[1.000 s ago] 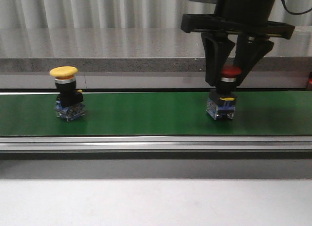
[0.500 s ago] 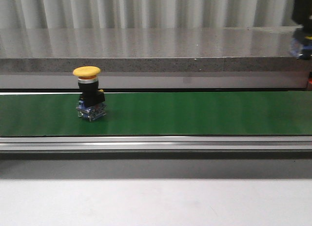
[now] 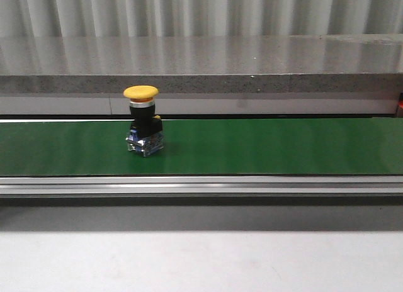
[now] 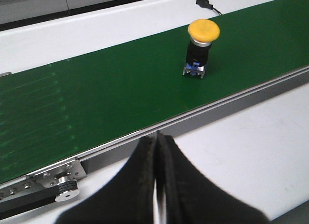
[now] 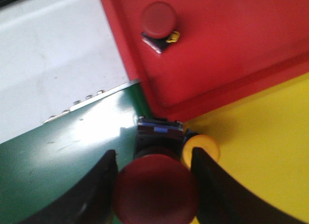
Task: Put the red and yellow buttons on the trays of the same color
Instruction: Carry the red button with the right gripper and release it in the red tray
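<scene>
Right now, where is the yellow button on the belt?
In the front view the yellow button stands upright, left of centre on the green belt, alone.

The left gripper (image 4: pixel 155 185) has its fingers pressed together, empty; the right gripper (image 5: pixel 153 178) clamps a red button (image 5: pixel 155 190).

Legible text, labels, brands, numbers, signs: I find none in any view. The yellow button (image 3: pixel 142 128), green belt (image 3: pixel 264 146), red tray (image 5: pixel 231 45) and yellow tray (image 5: pixel 270 151) carry no markings I can read.
</scene>
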Controlling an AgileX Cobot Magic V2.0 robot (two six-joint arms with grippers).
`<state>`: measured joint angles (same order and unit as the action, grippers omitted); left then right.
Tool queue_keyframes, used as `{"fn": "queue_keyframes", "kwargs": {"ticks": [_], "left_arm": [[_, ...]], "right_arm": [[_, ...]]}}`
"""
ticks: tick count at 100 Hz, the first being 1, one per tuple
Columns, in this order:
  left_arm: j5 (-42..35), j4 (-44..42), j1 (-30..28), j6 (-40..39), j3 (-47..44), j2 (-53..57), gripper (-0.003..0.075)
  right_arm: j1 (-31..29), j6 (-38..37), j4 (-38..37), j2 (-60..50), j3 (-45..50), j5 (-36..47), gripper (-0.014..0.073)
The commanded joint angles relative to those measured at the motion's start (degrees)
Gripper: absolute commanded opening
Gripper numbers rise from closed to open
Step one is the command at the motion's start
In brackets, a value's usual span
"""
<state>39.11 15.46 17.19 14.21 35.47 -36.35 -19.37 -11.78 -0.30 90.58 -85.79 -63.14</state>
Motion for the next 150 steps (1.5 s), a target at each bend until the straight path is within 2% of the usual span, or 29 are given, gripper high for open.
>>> {"fn": "queue_keyframes", "kwargs": {"ticks": [1, 33, 85, 99, 104, 116, 121, 150], "left_arm": [[-3.7, 1.5, 0.4, 0.2, 1.6, 0.0, -0.0020], [-3.7, 1.5, 0.4, 0.2, 1.6, 0.0, -0.0020], [-3.7, 1.5, 0.4, 0.2, 1.6, 0.0, -0.0020], [-3.7, 1.5, 0.4, 0.2, 1.6, 0.0, -0.0020], [-3.7, 1.5, 0.4, 0.2, 1.6, 0.0, -0.0020], [-3.7, 1.5, 0.4, 0.2, 1.6, 0.0, -0.0020], [-3.7, 1.5, 0.4, 0.2, 1.6, 0.0, -0.0020], [-3.7, 1.5, 0.4, 0.2, 1.6, 0.0, -0.0020]], "right_arm": [[-2.5, -1.0, -0.7, -0.5, -1.7, 3.5, 0.0104], [-4.1, -2.6, 0.0, 6.9, -1.7, 11.1, 0.0104], [-4.1, -2.7, 0.9, 17.2, -1.7, 17.0, 0.0112], [-4.1, -2.7, 1.9, 18.9, -1.7, 17.6, 0.0190], [-4.1, -2.7, 2.3, 19.0, -1.7, 17.6, 0.0255], [-4.1, -2.7, 2.3, 18.9, -1.7, 18.1, 0.0483], [-4.1, -2.7, 2.3, 18.8, -1.7, 18.1, 0.0534], [-3.8, -2.4, 2.3, 11.9, 0.3, 18.6, 0.0540]]}}
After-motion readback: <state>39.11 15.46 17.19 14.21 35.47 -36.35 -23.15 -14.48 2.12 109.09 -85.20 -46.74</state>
